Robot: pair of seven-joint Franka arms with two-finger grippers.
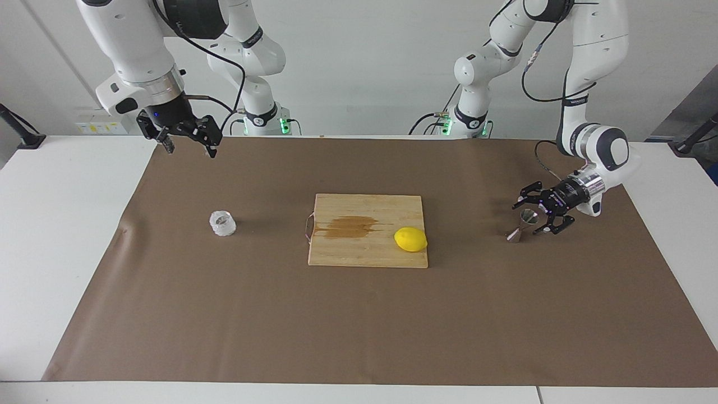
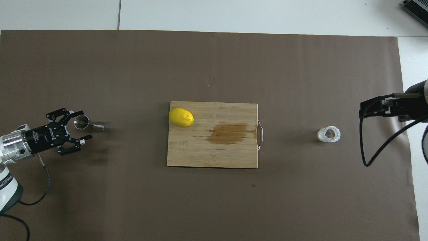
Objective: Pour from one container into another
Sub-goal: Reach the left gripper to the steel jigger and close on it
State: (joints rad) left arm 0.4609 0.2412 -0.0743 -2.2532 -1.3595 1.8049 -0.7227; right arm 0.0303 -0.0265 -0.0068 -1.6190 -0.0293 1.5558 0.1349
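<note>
The steel jigger [image 1: 517, 231] stands on the brown mat toward the left arm's end of the table; it also shows in the overhead view [image 2: 82, 122]. My left gripper [image 1: 527, 220] reaches in low and level, open, with one finger on each side of the jigger's upper cone; in the overhead view [image 2: 84, 124] the jaws stand apart around it. The clear faceted glass tumbler [image 1: 222, 223] stands upright on the mat toward the right arm's end, also in the overhead view [image 2: 329, 134]. My right gripper [image 1: 189, 147] waits open and empty, raised over the mat toward the right arm's end, well apart from the tumbler.
A wooden cutting board [image 1: 359, 249] with a brown stain and a metal handle lies mid-mat. A yellow lemon [image 1: 410, 239] rests on the board's corner toward the left arm; it also shows in the overhead view [image 2: 181, 117]. White tabletop surrounds the mat.
</note>
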